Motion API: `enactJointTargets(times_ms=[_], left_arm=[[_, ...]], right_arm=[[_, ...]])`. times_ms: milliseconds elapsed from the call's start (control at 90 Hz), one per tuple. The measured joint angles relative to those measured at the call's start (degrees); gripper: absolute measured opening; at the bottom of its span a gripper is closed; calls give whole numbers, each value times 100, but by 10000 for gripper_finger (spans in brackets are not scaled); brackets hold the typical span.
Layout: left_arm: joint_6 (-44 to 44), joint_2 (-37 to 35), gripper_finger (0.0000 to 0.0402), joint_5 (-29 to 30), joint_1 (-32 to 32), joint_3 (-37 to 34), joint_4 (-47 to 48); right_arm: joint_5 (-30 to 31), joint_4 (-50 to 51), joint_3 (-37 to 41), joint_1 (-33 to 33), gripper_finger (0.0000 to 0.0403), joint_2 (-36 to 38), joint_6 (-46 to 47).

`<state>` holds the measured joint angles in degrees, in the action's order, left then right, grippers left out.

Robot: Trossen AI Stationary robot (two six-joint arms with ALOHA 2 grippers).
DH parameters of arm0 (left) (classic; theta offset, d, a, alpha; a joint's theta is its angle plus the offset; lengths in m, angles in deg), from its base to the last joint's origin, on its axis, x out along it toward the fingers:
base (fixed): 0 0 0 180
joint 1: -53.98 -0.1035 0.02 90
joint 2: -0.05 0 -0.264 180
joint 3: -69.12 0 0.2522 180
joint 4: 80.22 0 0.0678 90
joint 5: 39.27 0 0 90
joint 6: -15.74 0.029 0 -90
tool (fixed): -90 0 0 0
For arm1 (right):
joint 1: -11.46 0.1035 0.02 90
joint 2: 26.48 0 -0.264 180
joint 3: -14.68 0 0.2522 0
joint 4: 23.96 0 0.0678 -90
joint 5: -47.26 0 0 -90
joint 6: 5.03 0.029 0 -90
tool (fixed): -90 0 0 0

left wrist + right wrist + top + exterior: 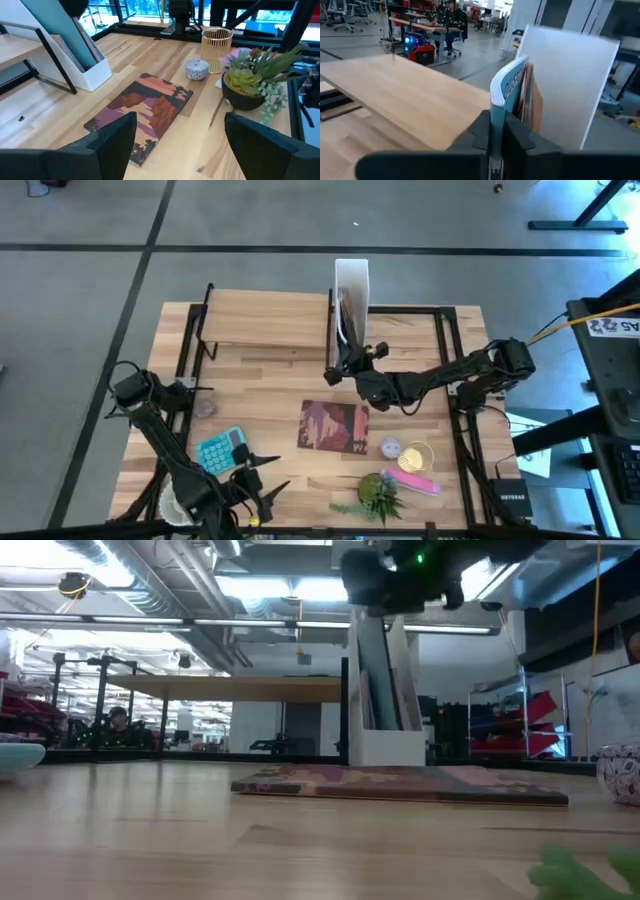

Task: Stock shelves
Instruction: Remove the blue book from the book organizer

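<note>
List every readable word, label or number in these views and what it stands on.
"Ous...", cut off: blue book spine, pinched by the right gripper at the file box.
Calculator keys: too small.
Flat book cover: no text visible.
Label at the high view's right edge: unreadable.

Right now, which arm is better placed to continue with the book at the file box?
Right. The right gripper is shut on the blue book in the white file box; the left gripper waits open at the near edge.

Light-wood shelves (265,318), white file box (352,280), teal calculator (222,450).
</note>
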<state>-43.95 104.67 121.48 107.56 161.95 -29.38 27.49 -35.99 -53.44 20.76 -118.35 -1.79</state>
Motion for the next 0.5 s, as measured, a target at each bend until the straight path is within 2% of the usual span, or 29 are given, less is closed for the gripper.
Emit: enactJointTargets(times_ms=[278,367,500], left_arm=[[-13,0,282,-4,0,0,-6],[-12,0,282,-3,0,0,-8],[-13,0,282,-4,0,0,-7]], right_arm=[[136,-900,-576,396,3,0,-2051],[117,-1228,-829,665,3,0,-2996],[110,-1196,-1265,1202,2,0,-4153]])
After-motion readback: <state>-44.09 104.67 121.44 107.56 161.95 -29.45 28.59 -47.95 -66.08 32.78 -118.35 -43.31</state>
